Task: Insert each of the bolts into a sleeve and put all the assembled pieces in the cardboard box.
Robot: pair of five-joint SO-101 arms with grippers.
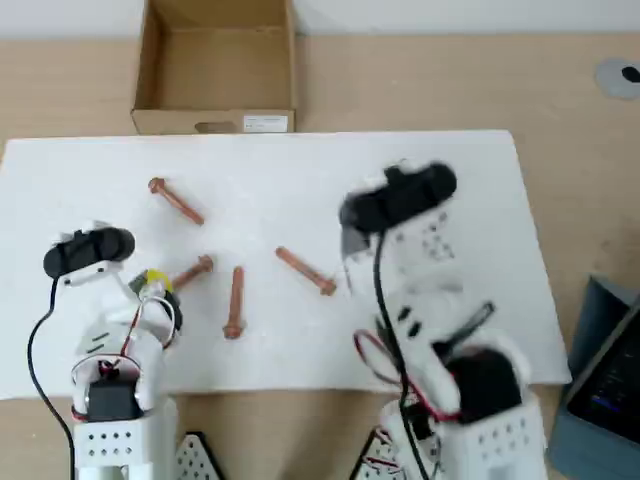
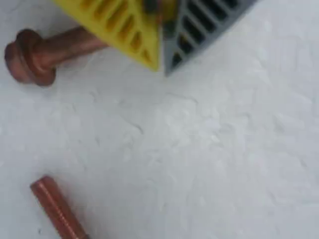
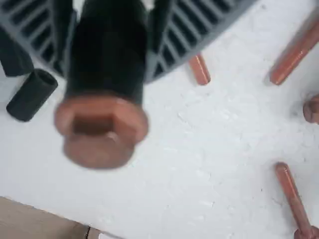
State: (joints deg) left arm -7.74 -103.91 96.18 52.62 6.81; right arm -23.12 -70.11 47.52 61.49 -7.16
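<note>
Clenched in the right gripper [image 3: 107,74]: a black sleeve [image 3: 105,40], the flanged head of a seated bolt [image 3: 99,132] at its near end, over the white mat [image 3: 209,149]. On the mat just past it, a loose sleeve [image 3: 30,94] on its side, and a further dark sleeve [image 3: 10,55] close by, cut off at the edge.

On the left gripper [image 2: 160,62], a yellow finger [image 2: 119,25] and a grey finger [image 2: 209,22] closed tip to tip, low over the mat. Under the yellow finger, the shank of a copper bolt [image 2: 55,50], head pointing to 2 o'clock in the overhead view; cannot tell whether pinched or merely lying beneath.

Outward from there, flat on the mat:
- a second bolt [image 1: 235,300] at 3 o'clock, laid along the 12-to-6 line with head at 6;
- a third bolt [image 1: 305,270] farther toward 3 o'clock, head at its 4 o'clock end, just short of the right gripper;
- a fourth bolt [image 1: 175,200] at 12 o'clock, head toward 10, well apart from the rest.

At the 12 o'clock side of the wooden tabletop [image 1: 580,110], just beyond the mat's far edge: the open cardboard box [image 1: 180,120]. At the 4 o'clock edge, a grey device [image 1: 600,330].
</note>
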